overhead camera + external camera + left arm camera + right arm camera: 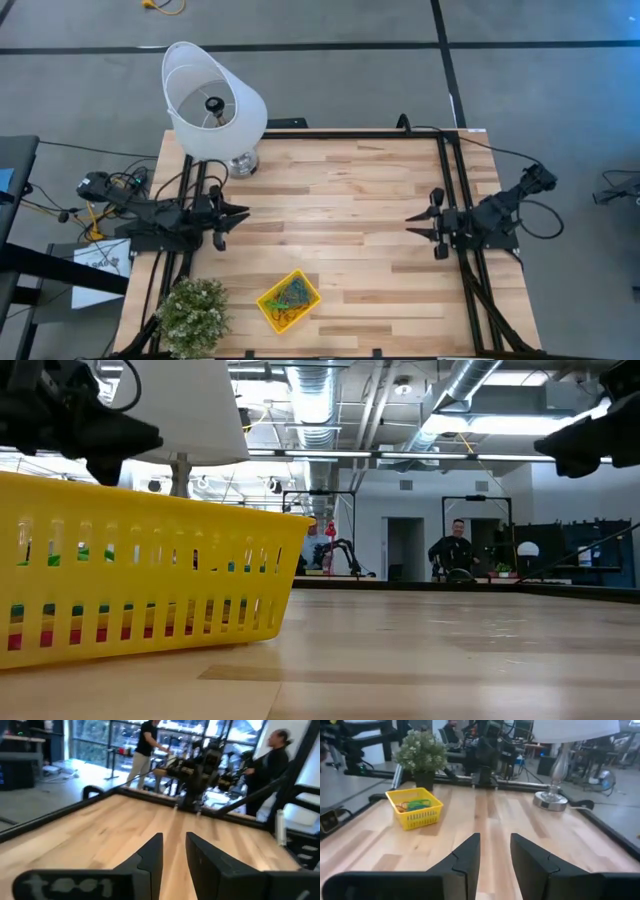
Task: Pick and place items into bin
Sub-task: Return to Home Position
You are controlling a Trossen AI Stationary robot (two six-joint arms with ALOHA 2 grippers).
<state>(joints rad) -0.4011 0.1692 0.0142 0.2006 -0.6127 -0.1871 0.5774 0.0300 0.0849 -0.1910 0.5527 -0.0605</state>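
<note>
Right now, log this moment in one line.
left fingers open, empty, left edge | right fingers open, empty, right edge | rubber bands in yellow bin

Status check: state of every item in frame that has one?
left gripper: jaws open, empty, over the table's left side.
right gripper: jaws open, empty, over the right side.
yellow bin: upright, holding rubber bands.
rubber bands: piled in the bin.
lamp: upright.
potted plant: upright.

Probably a robotics lab: exposed ceiling ducts (318, 418), other arm rigs (338, 552).
</note>
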